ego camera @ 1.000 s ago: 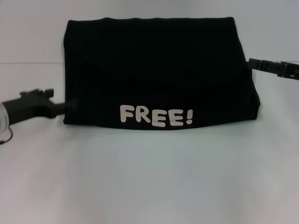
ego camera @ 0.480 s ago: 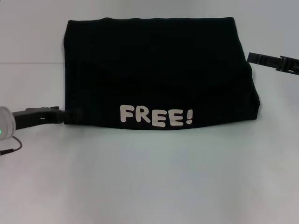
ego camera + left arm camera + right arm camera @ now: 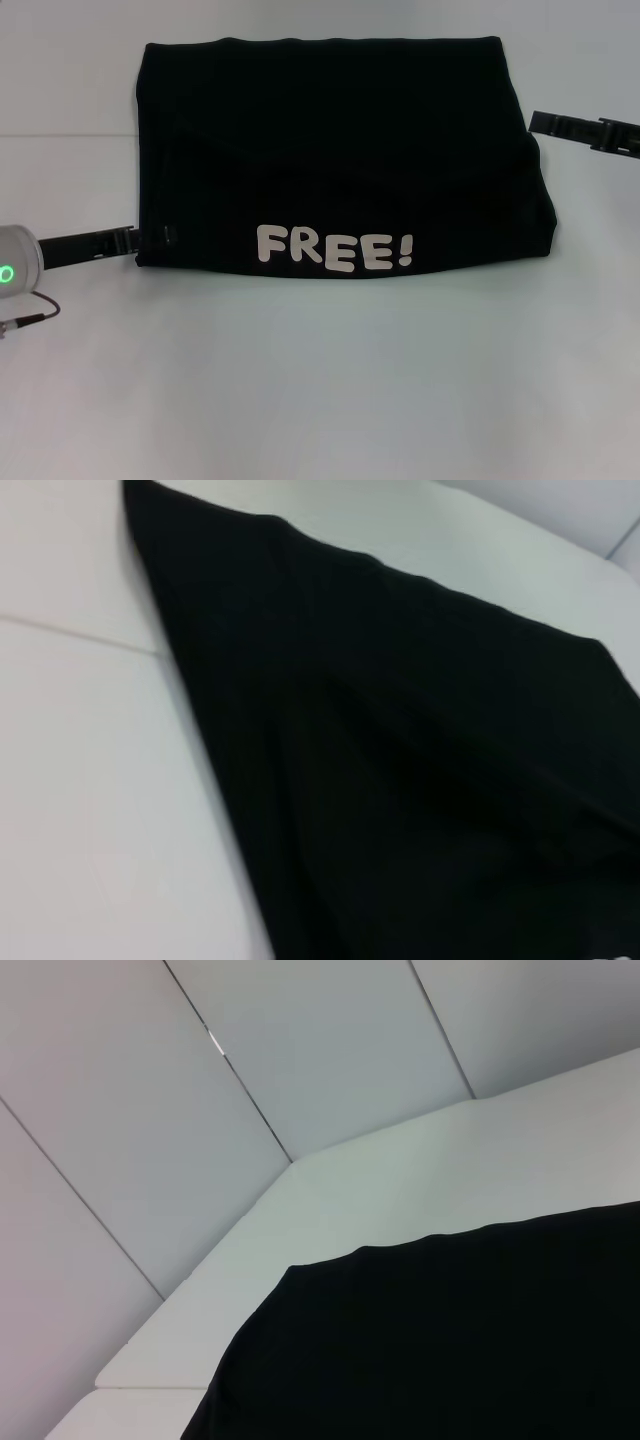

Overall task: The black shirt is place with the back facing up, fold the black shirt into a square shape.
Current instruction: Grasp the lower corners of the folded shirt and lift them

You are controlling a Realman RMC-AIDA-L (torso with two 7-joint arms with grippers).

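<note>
White lettering [image 3: 333, 248] on black shirt [image 3: 330, 140] only in head view

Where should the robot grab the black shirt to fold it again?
Probably by its two short side edges. The black shirt lies as a wide flat rectangle, so each side edge can be pinched from outside. The left gripper is already at the near left corner, and the right gripper is beside the right edge.
</note>
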